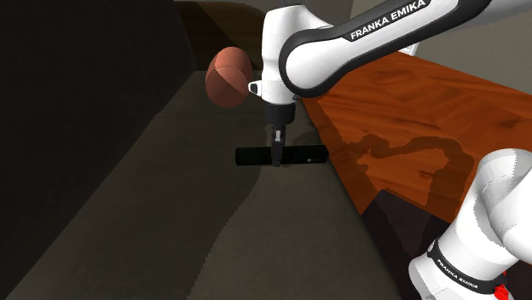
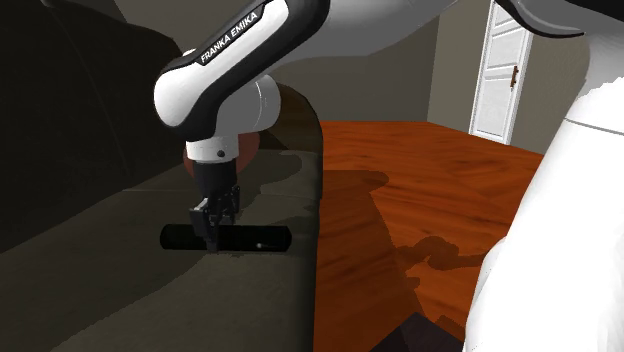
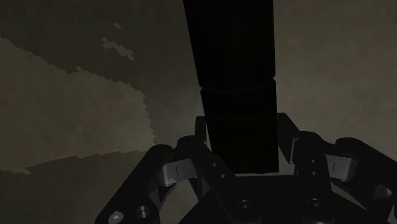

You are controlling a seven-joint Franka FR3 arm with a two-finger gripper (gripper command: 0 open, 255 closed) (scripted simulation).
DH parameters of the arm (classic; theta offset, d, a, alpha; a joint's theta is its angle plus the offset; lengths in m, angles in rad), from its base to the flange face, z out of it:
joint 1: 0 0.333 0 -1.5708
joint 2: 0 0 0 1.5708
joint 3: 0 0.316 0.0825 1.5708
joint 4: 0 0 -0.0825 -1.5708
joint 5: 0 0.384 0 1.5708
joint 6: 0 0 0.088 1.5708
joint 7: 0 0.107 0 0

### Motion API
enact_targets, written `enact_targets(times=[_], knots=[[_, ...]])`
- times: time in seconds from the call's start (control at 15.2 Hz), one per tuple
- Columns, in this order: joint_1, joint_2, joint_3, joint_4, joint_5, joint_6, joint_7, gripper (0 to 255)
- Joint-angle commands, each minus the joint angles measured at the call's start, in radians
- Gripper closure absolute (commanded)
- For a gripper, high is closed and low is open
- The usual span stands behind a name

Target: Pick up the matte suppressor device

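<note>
hand (image 2: 213, 238) clasps black cylinder (image 2: 262, 239) | second exterior view: white door (image 2: 500, 72)

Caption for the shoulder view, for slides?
Franka gripper, jaws shut mid-length on a black cylinder, over a dark grey surface.

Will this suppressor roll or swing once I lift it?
The black suppressor looks a rigid cylinder, so it would likely roll if released on the dark surface. The tool sits near its middle, so it should probably hang level. Matte surface suggests little slipping.
</note>
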Motion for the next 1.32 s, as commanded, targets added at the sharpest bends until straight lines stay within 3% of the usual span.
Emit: enact_targets(times=[0.0, 0.26, 1.25], knots=[[0.000, 0.001, 0.000, -0.001, 0.000, 0.000, 0.000, 255], [-0.001, 0.002, -0.001, 0.002, 0.000, -0.002, -0.001, 255], [-0.002, -0.047, -0.005, 0.157, -0.001, -0.206, 0.003, 255]])
